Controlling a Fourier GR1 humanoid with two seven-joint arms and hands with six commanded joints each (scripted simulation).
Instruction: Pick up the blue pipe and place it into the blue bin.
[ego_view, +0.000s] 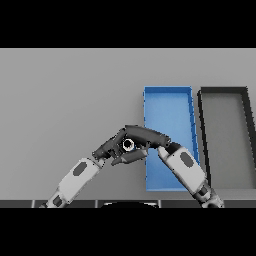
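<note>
Right hand (142, 134) reaches left across the blue bin's (168, 92) near-left edge, fingers curled over a small pale-ended object, presumably the pipe (128, 145); its colour is hidden. Left hand (111, 149) sits just beside, its fingers unclear. Black bin (223, 90) lies right. Risk: the hands crowd together, and a bump could dislodge it onto the desk (65, 100).

Blue bin (170, 107): rectangular, open-topped, flat on bench. Pipe (128, 145): only a pale ring end visible, just left of bin's left wall.
</note>
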